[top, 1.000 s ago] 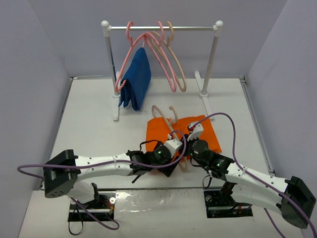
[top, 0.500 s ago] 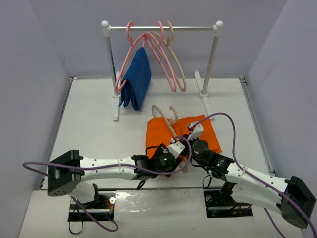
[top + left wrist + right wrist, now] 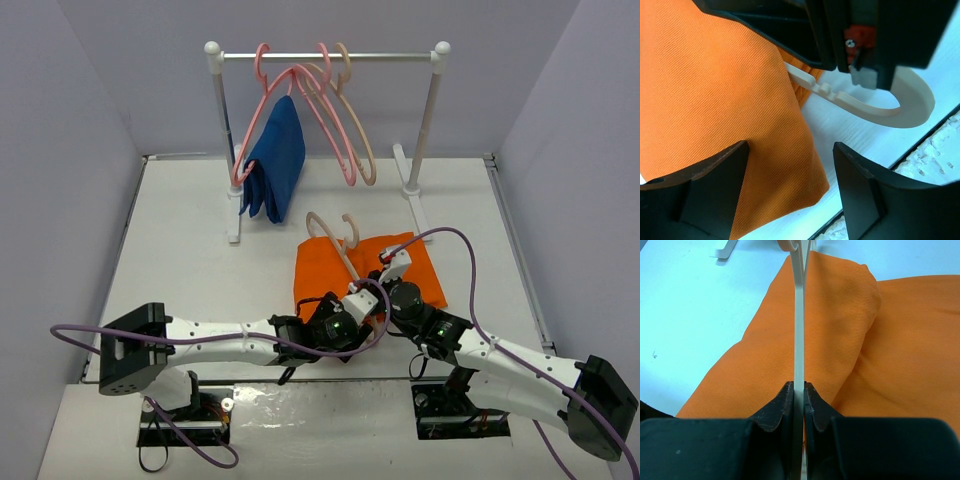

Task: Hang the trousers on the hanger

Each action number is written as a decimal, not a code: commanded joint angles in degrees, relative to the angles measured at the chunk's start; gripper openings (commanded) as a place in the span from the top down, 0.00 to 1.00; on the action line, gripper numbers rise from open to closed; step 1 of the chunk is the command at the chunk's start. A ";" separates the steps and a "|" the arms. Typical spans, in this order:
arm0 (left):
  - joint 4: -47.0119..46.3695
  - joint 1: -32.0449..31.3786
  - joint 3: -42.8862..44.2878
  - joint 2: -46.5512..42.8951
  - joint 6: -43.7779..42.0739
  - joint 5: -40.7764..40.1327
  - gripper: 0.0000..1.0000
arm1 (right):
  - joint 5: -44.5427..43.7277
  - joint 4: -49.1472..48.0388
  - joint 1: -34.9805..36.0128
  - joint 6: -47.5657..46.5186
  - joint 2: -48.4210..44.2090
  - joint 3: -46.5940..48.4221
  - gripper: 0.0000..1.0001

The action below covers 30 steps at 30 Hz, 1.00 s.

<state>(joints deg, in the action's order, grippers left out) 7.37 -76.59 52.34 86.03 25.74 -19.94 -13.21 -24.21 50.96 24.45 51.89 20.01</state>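
Note:
The orange trousers [image 3: 322, 268] lie folded on the table in front of both arms. Across them lies the cream hanger [image 3: 331, 231], its hook pointing to the back. My right gripper [image 3: 799, 394] is shut on the hanger's thin edge, with orange cloth [image 3: 840, 340] under it. In the left wrist view that same gripper [image 3: 860, 37] grips the hanger [image 3: 875, 109] at its curved end. My left gripper [image 3: 790, 195] is open low over the table. The near corner of the trousers [image 3: 780, 165] lies between its fingers [image 3: 715, 185], touching one of them.
A white rack [image 3: 325, 56] stands at the back, carrying pink hangers [image 3: 335, 135], a cream one, and a dark blue garment [image 3: 276, 160]. Its feet [image 3: 412, 195] reach forward onto the table. The table's near edge [image 3: 927, 130] runs right beside the left gripper.
My left arm has shifted slightly to the right, staying close beside the right gripper. The right gripper and hanger have stayed put.

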 commanded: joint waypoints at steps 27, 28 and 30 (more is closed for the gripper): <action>-9.44 -0.32 -0.56 -3.40 1.05 -5.20 1.00 | 0.43 -1.68 -0.33 2.57 -7.01 0.72 1.00; -10.65 -0.32 -1.00 -3.78 0.94 -5.26 1.00 | 0.71 -1.46 -0.33 2.79 -7.61 0.61 1.00; -12.45 -0.30 -1.83 -4.90 1.02 -5.93 1.00 | 1.10 -0.54 -0.33 2.99 -8.72 0.75 1.00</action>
<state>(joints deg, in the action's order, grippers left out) 2.64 -77.23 50.69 85.53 26.96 -23.15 -12.81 -21.24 50.28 26.02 45.73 19.09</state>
